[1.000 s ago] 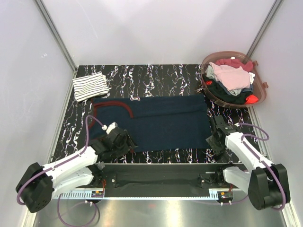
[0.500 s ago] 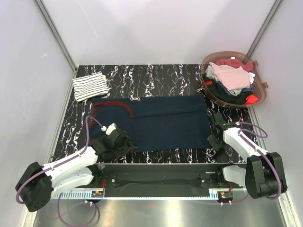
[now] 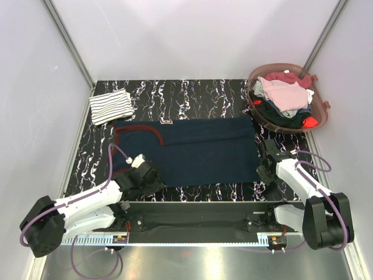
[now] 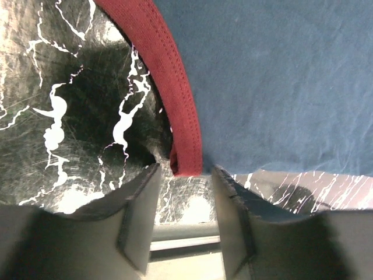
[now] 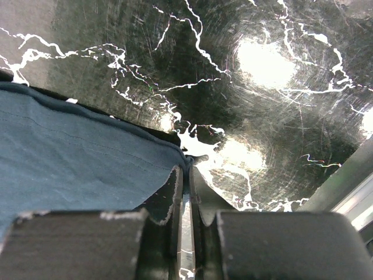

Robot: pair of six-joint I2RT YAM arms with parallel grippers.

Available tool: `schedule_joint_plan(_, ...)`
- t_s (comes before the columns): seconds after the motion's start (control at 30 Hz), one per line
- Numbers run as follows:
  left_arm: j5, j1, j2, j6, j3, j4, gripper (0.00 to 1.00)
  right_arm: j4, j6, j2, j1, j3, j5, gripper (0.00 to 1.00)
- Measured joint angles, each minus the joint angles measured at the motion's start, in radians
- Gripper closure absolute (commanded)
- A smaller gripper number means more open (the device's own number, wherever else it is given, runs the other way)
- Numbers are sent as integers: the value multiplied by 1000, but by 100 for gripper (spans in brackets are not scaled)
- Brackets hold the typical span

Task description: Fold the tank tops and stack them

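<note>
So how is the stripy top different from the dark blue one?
The stripy top is white with thin dark lines; the dark blue top is plain with red trim. The stripy top is folded small at the far left; the dark blue top lies spread flat. Both lie on the black marbled table.

Low at 7 o'clock, reaching from the base toward 1 o'clock: left gripper point(image 4: 183, 172), jaws spread apart. Low at 4 o'clock, forearm angled toward 11 o'clock: right gripper point(image 5: 186, 170), fingers pinched nearly together on a corner of the navy tank top point(image 5: 76, 157).
</note>
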Motion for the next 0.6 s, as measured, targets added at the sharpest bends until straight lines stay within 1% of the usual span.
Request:
schedule_joint_plan(0.1,-13,-2,20,-5,0,16,67,-1,0,0,0,0,0,96)
schedule_joint_plan(0.13,-18,-2,26,-7,2,18,68,-1,-1,0,0,0,0,97)
schedule_joint_plan(0.2,-27,-3,33,-6,2,27,80,-3,-2,0,0,0,0,99)
schedule_joint_plan(0.23,-31,-3,36,-5,2,30,88,-5,-4,0,0,0,0,100)
schedule_joint_plan(0.27,-34,-3,40,-7,2,37,100,-6,-4,0,0,0,0,100)
schedule_joint_plan(0.43,-40,-4,51,0,6,39,100,-33,-16,-14,0,28,6,100)
schedule_joint_plan(0.6,-44,-4,67,17,69,-29,100,-67,-55,-41,0,98,19,100)
